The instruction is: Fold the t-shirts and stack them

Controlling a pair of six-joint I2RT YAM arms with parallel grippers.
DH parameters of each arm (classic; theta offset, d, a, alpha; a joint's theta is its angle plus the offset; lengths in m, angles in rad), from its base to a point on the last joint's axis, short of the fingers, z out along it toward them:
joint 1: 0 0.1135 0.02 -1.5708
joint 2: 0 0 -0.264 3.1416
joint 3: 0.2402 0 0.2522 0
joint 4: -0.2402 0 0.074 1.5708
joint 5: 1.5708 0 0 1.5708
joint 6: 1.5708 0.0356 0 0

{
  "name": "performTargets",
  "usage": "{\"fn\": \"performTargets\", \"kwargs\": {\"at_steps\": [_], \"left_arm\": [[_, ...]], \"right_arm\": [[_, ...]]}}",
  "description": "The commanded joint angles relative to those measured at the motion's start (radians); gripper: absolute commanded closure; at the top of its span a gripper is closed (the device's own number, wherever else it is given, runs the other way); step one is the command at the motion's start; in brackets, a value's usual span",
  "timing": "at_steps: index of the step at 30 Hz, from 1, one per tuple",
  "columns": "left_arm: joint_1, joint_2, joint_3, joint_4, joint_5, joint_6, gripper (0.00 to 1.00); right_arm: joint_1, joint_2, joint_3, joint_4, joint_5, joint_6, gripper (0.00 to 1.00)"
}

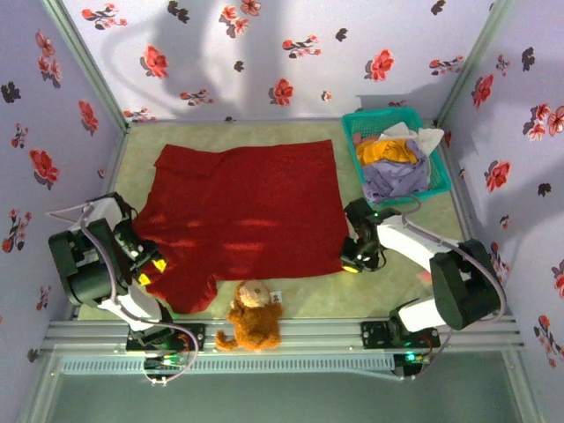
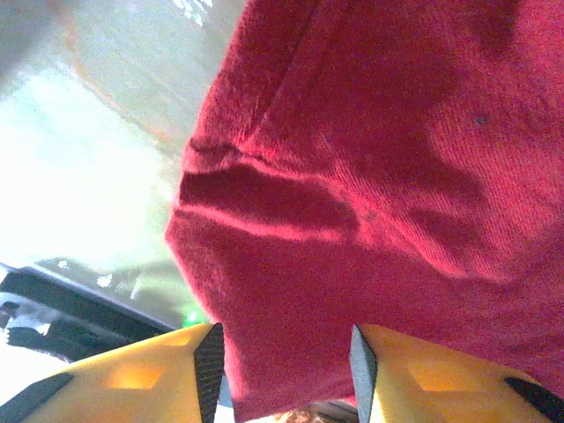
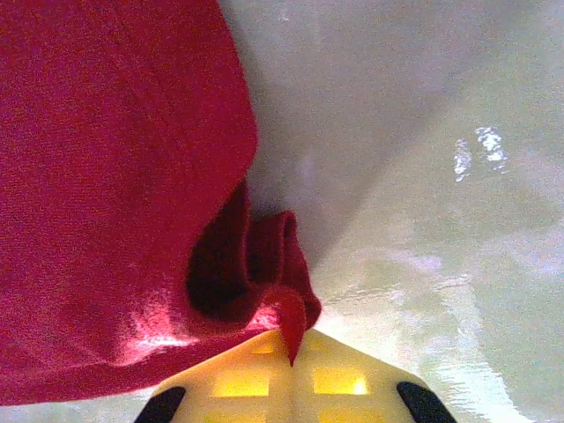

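Right wrist: t-shirt (image 3: 115,176) corner in claw (image 3: 292,345)

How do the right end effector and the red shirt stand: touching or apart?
Touching. The right wrist view shows the right end effector shut on a pinched edge fold of the red shirt.
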Motion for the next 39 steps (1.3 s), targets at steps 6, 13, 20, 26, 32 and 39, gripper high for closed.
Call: {"fn": "performTargets", "kwargs": {"at_steps": [6, 13, 20, 26, 32, 39], "left_arm": [[-0.002, 0.062, -0.049, 0.092, -0.018, -0.028, 0.61], [-0.032, 0.121, -0.018, 0.126, 0.024, -0.021, 0.91], [-0.045, -0.007, 0.101, 0.052, 0.008, -0.011, 1.0], [-0.045, -0.073, 0.143, 0.004, 0.046, 0.01, 1.0], [-0.045, -0.125, 0.129, -0.023, 0.123, 0.025, 1.0], [-0.051, 0.001, 0.276, -0.081, 0.16, 0.108, 1.0]], "right_arm": [[-0.027, -0.026, -0.001, -0.054, -0.004, -0.029, 1.0], [-0.037, -0.038, -0.005, -0.048, -0.006, -0.027, 1.0], [-0.037, -0.118, 0.003, -0.069, 0.011, 0.005, 1.0], [-0.032, -0.164, 0.051, -0.132, 0.051, -0.005, 1.0], [-0.031, -0.214, 0.098, -0.153, 0.086, 0.01, 1.0], [-0.042, -0.075, 0.257, -0.138, 0.123, -0.061, 1.0]]}}
